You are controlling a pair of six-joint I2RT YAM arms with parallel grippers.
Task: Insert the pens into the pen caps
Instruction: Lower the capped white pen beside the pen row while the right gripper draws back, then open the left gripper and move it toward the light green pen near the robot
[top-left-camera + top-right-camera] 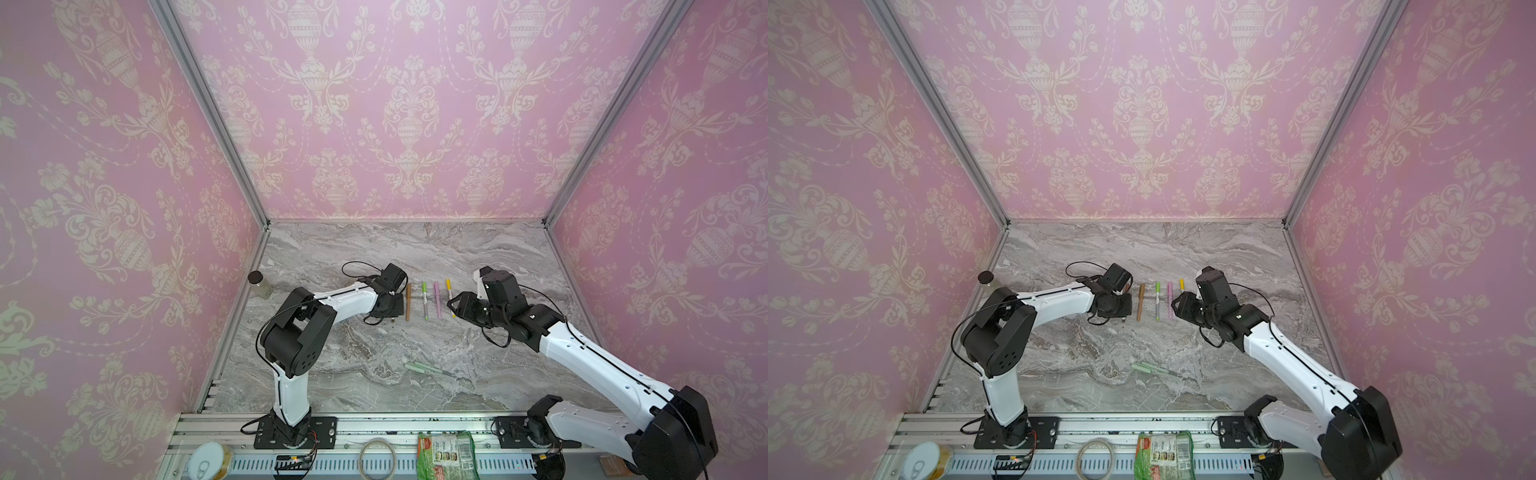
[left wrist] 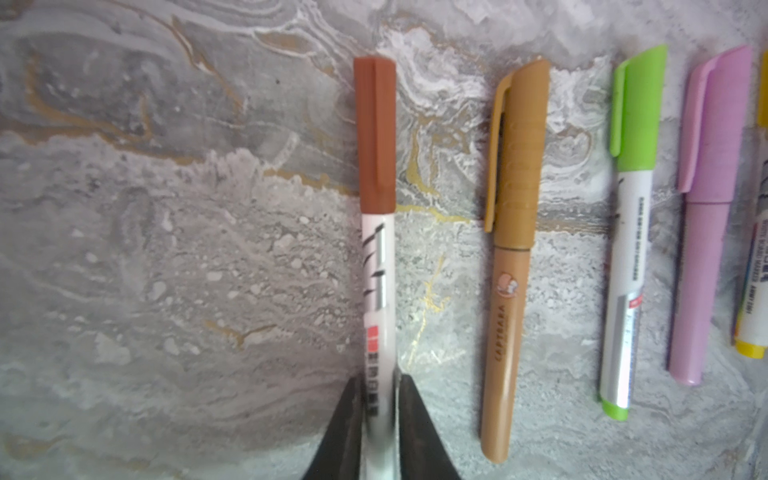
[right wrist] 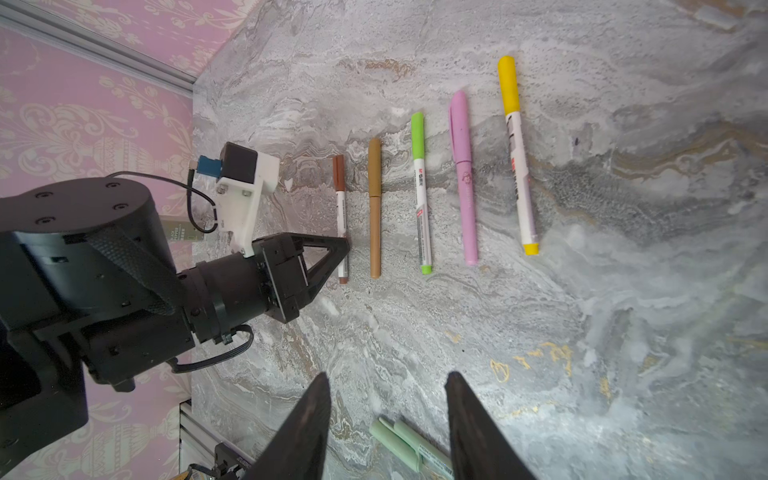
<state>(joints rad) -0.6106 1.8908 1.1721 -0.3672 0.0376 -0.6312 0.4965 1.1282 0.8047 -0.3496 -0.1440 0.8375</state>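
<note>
Pens [image 1: 424,300] in row, side by side, mid table [image 1: 457,249]; lone pen [image 1: 424,369] nearer front edge; jar [image 1: 258,284] far left by wall.

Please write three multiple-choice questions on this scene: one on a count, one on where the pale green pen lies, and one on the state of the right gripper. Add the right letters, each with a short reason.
1. How many are in the row of capped pens?
A) three B) five C) seven

2. Where is the pale green pen?
A) inside that row B) held up in the air C) alone, apart from that row

3. How is the right gripper?
A) open and empty B) shut on a pen C) shut on a cap

Answers:
1 B: the right wrist view shows five side by side.
2 C: in both top views it lies alone, nearer the viewer than the row.
3 A: its fingers stand wide apart and grip nothing.
</note>
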